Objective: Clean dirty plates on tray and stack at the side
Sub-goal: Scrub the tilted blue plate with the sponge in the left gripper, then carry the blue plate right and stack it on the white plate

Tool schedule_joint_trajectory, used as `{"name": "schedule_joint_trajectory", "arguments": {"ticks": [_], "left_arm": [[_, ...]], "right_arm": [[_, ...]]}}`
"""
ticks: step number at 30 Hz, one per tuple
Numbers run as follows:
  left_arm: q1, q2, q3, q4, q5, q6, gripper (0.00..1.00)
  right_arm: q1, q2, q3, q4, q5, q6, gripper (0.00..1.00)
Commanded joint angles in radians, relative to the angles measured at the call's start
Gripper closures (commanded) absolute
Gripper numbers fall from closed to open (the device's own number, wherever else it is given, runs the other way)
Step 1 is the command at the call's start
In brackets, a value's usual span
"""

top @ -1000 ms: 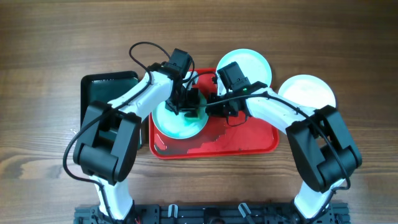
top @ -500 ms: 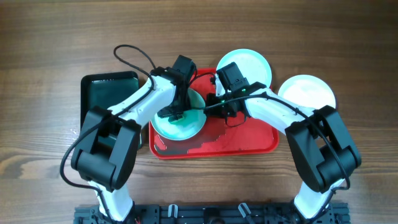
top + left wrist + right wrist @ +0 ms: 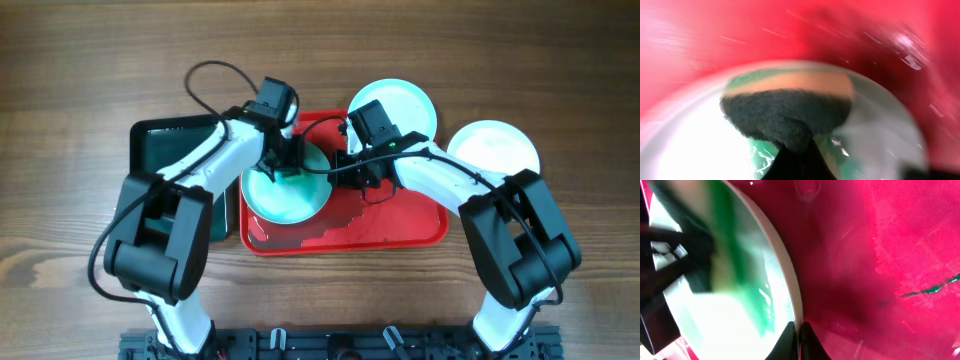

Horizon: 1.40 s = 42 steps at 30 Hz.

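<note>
Mint plate (image 3: 290,195), last on the red tray (image 3: 400,225), green-smeared: right claw (image 3: 799,332) pinches its rim, left claw (image 3: 284,158) clamps a sponge (image 3: 785,112) against it. Beyond the right claw, pale plate (image 3: 392,100) and white plate (image 3: 495,150) look clean but lie apart, unstacked.

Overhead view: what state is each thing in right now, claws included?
Left claw: shut on the sponge.
Right claw: shut on the smeared plate, at its rim.
Sponge: pressed onto the smeared plate.
Smeared plate: on the red tray, green smears on it.
Mint plate: at the tray's far edge, no smears visible.
White plate: on the table, unstacked, no smears visible.
Red tray: green streaks.
</note>
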Motion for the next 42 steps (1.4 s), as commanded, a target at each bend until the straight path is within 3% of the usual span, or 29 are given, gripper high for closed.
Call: {"name": "schedule_joint_trajectory", "arguments": {"ticks": [1, 4, 7, 9, 14, 16, 19, 20, 21, 24, 33, 37, 42], "left_arm": [[0.045, 0.007, -0.005, -0.051, -0.397, -0.152, 0.96], [0.033, 0.007, -0.005, -0.2, -0.184, -0.162, 0.96], [0.024, 0.006, -0.005, -0.298, 0.25, 0.006, 0.96], [0.031, 0.006, 0.002, -0.299, 0.421, 0.108, 0.96], [0.136, 0.001, 0.192, -0.303, 0.402, 0.099, 0.96], [0.185, 0.001, 0.264, -0.303, 0.349, 0.073, 0.96], [0.236, 0.001, 0.309, -0.29, 0.328, 0.073, 0.96], [0.249, 0.001, 0.309, -0.281, 0.328, 0.074, 0.96], [0.251, 0.002, 0.309, -0.281, 0.317, 0.073, 0.96], [0.246, 0.002, 0.308, -0.299, 0.31, 0.074, 0.96], [0.244, 0.003, 0.307, -0.325, 0.272, 0.074, 0.96], [0.244, 0.003, 0.302, -0.325, 0.269, 0.074, 0.96], [0.244, 0.003, 0.301, -0.326, 0.269, 0.074, 0.96]], "right_arm": [[-0.003, 0.02, 0.014, -0.007, -0.006, -0.003, 0.96], [-0.003, 0.02, 0.014, -0.006, -0.006, -0.005, 0.96], [-0.003, 0.02, 0.014, -0.01, -0.007, -0.008, 0.96], [-0.003, 0.02, 0.014, -0.01, -0.018, -0.01, 0.96], [-0.003, 0.02, 0.014, -0.01, -0.015, -0.014, 0.95], [-0.003, 0.022, 0.014, -0.009, -0.013, -0.01, 0.83], [0.001, 0.031, 0.014, 0.006, -0.013, 0.008, 0.76], [0.003, 0.031, 0.014, 0.01, -0.014, 0.008, 0.77], [0.003, 0.031, 0.014, 0.009, -0.018, 0.008, 0.92], [-0.01, -0.006, 0.015, -0.043, -0.053, -0.006, 0.96], [-0.013, -0.562, 0.015, -0.581, 0.781, -0.035, 0.96], [0.026, -0.634, 0.015, -0.614, 0.949, -0.021, 0.96], [0.264, -0.641, 0.014, -0.674, 1.318, -0.025, 0.96]]}}
